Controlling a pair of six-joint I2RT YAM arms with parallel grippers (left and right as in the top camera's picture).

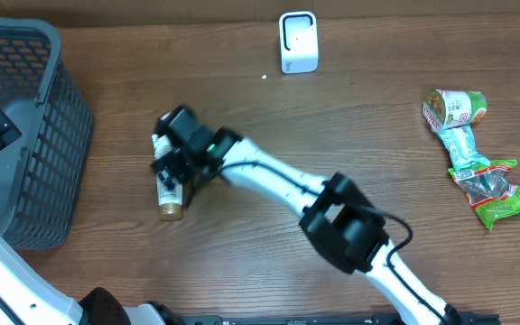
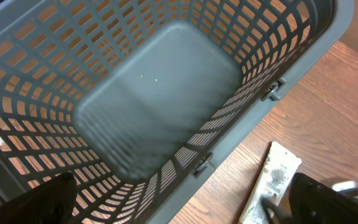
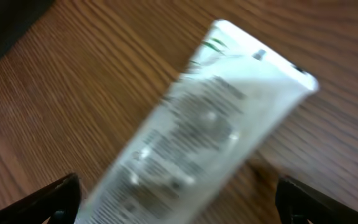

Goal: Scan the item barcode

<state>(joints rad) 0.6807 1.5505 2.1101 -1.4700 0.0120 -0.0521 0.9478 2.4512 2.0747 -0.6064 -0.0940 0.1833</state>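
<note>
Hovering over the tube (image 3: 210, 124) — right gripper (image 3: 179, 202) spread wide, tube lying on the table (image 3: 73, 74) between its fingers (image 3: 58, 202); left gripper (image 2: 185, 199) spread too, basket (image 2: 260, 56) directly beneath.

No text, number or brand can be read anywhere. The tube (image 3: 210, 124) bears a block of fine dark print along its white side and a small green mark near its flat end, all blurred in the right wrist view and too small in the others. The packets (image 1: 490, 185) show red and green label print, too small to make out.
</note>
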